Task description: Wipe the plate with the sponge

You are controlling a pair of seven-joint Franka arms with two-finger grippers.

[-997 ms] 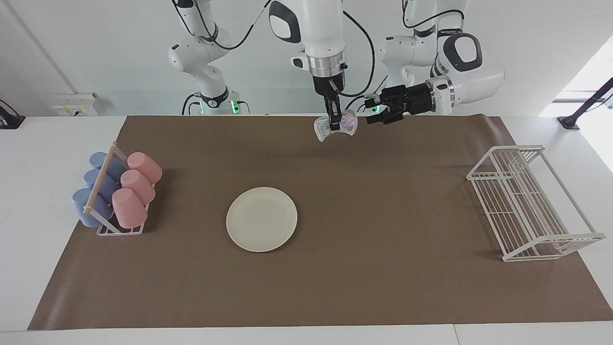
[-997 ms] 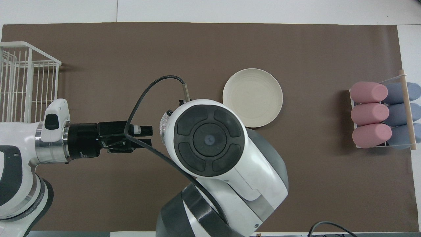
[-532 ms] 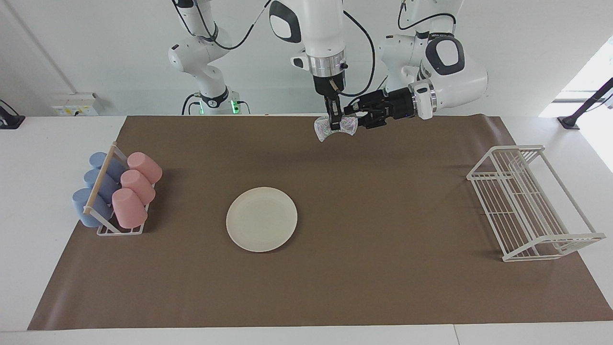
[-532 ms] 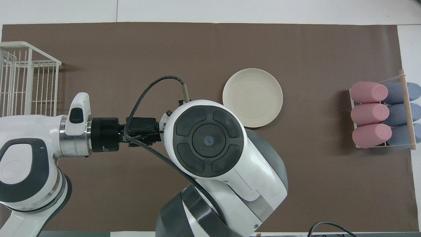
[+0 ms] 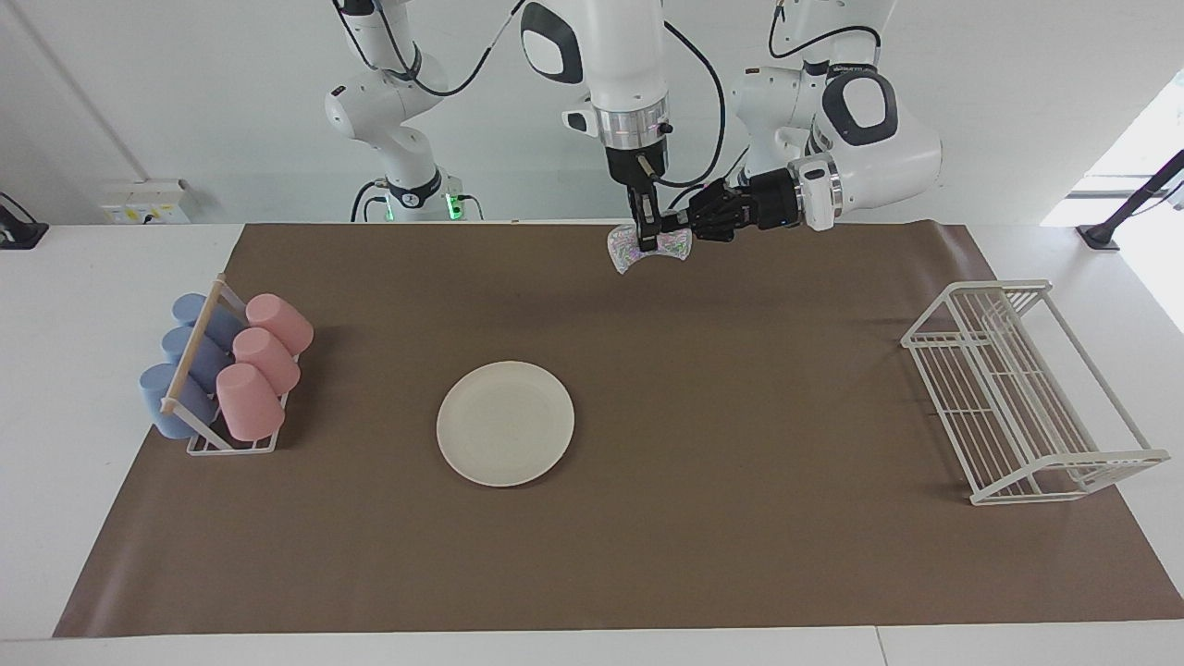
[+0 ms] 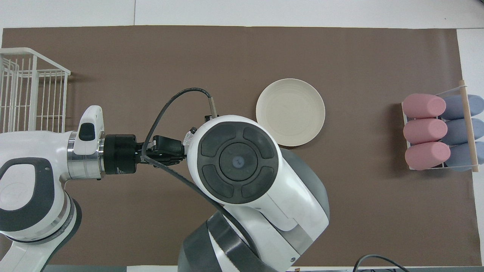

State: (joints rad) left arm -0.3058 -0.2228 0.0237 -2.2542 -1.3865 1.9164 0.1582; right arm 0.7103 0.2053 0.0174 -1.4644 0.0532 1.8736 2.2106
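Observation:
The cream-white plate (image 5: 505,423) lies flat on the brown mat near the middle of the table; it also shows in the overhead view (image 6: 290,112). My right gripper (image 5: 645,231) points straight down, shut on the middle of the speckled sponge (image 5: 650,250), and holds it in the air over the middle of the mat. My left gripper (image 5: 673,223) lies level and has come in at the sponge's end toward the left arm. In the overhead view the right arm hides its own gripper; only a sliver of the sponge (image 6: 187,138) shows by the left gripper (image 6: 180,150).
A rack of pink and blue cups (image 5: 227,370) stands at the right arm's end of the mat. A white wire dish rack (image 5: 1027,388) stands at the left arm's end.
My left gripper has moved in from beside the sponge to its end and turned at the wrist. The right gripper has held still with the sponge. The plate has not moved.

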